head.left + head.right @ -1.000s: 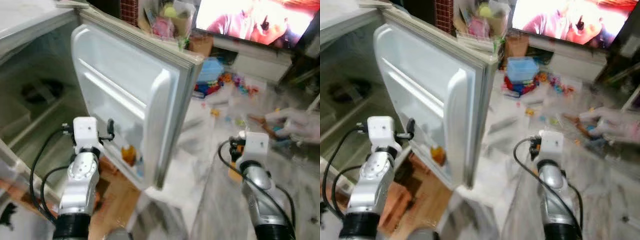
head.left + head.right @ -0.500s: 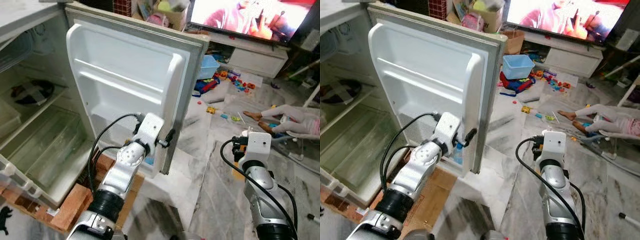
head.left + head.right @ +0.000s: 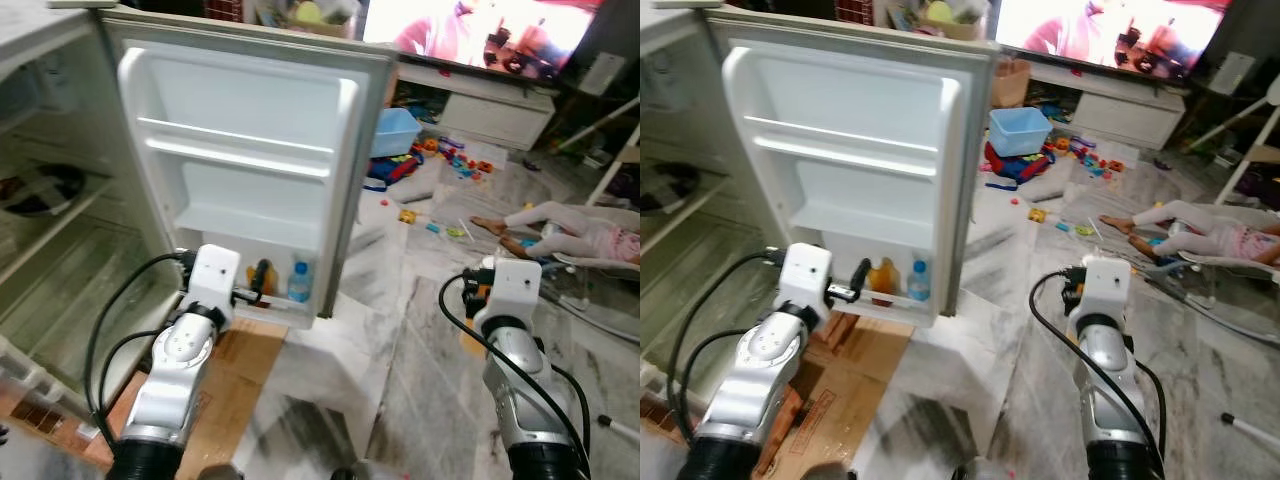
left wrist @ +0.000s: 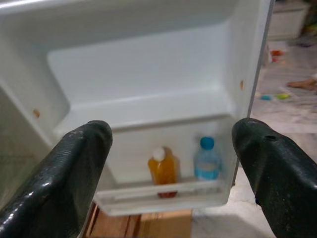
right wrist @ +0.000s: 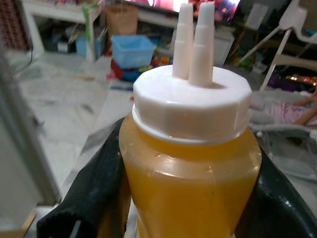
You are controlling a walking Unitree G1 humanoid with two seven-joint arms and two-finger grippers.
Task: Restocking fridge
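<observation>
Since half a second ago, the left gripper (image 4: 168, 148) has been drawn back from the edge of the fridge door (image 3: 250, 170) and now hangs before the door's lowest shelf (image 3: 275, 305), fingers spread wide with nothing between them. The door is seen more squarely than before, though much of that shift is judged to come from the camera.

An orange squeeze bottle (image 5: 190, 168) is clamped between the two black fingers of the right gripper (image 5: 188, 198), held low at the robot's right side, well apart from the fridge and above the marble floor (image 3: 1040, 300). It is filled nearly to the white twin-nozzle cap (image 5: 190, 101). It is judged fairly heavy for its size, with soft, smooth walls that would give under a hard squeeze; a hold around the body below the cap, as now, is judged soundest, and it should be kept upright.

On the door's lowest shelf, a small orange bottle (image 4: 162, 168) and a water bottle (image 4: 206, 159) with a blue cap stand side by side. The upper door shelves are seen bare. Inside the fridge, a dark round dish (image 3: 40, 188) rests on a shelf.

Toys are scattered on the floor beyond, near a blue tub (image 3: 1020, 130), and a person's legs (image 3: 1170, 225) are seen lying there.
</observation>
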